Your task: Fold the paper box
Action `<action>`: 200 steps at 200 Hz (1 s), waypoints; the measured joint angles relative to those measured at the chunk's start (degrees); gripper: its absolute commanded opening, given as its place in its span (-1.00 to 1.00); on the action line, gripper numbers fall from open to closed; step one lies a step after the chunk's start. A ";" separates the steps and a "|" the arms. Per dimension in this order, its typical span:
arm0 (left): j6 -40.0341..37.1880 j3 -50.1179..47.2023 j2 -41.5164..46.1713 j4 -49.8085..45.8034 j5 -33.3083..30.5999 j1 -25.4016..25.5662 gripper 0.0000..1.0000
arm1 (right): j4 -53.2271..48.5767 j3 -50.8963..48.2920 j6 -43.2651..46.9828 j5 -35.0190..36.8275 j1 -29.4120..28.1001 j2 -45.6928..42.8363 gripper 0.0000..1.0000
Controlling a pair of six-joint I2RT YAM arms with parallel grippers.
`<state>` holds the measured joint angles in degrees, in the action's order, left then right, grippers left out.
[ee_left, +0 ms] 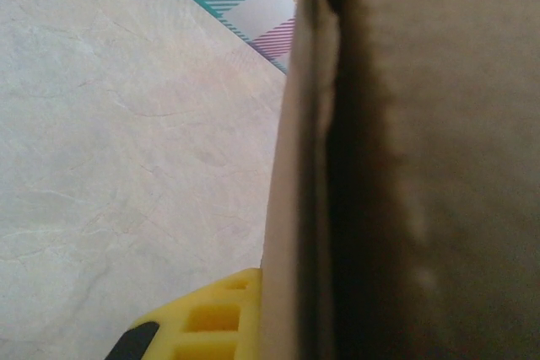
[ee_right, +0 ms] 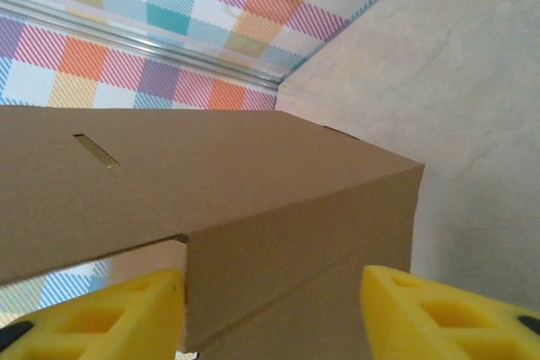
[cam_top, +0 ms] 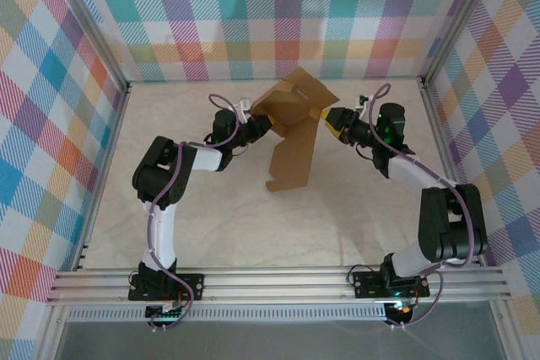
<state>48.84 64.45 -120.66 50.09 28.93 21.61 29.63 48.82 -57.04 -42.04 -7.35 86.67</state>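
The paper box (cam_top: 291,137) is plain brown cardboard, partly folded. It is held up over the middle of the table with one long flap hanging down to the surface. My left gripper (cam_top: 257,124) is shut on the box's left side. In the left wrist view one yellow finger (ee_left: 202,322) presses flat against the cardboard edge (ee_left: 295,208). My right gripper (cam_top: 332,120) is at the box's right side and open. In the right wrist view a folded corner panel (ee_right: 278,233) sits between its yellow fingers (ee_right: 118,314). The left finger is next to the panel's edge and the right finger stands apart from it.
The pale table (cam_top: 211,225) is walled by plaid panels (cam_top: 51,124) on three sides. An aluminium rail (cam_top: 278,284) runs along the near edge where both arm bases are bolted. A narrow slot (ee_right: 94,150) is cut in the box's upper panel.
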 measured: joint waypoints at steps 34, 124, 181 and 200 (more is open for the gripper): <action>-0.02 0.00 -0.76 0.02 0.20 -0.04 -1.00 | 0.83 1.77 -1.20 -1.27 -1.16 1.90 -0.07; -0.46 0.31 -1.14 -0.09 0.13 0.00 -1.00 | -5.81 5.55 0.90 -2.01 -1.90 2.84 -0.31; -0.87 0.31 -2.10 -0.42 -0.02 0.00 -1.00 | -13.62 6.69 4.22 -0.33 -2.05 2.84 -0.56; -1.11 0.31 -2.29 -0.44 -0.07 0.00 -1.00 | -14.80 6.71 4.94 0.00 -2.05 2.84 -0.23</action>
<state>47.72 64.75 -122.96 49.65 28.86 21.61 14.83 55.53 -52.10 -42.04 -9.41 89.52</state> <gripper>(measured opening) 0.064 0.261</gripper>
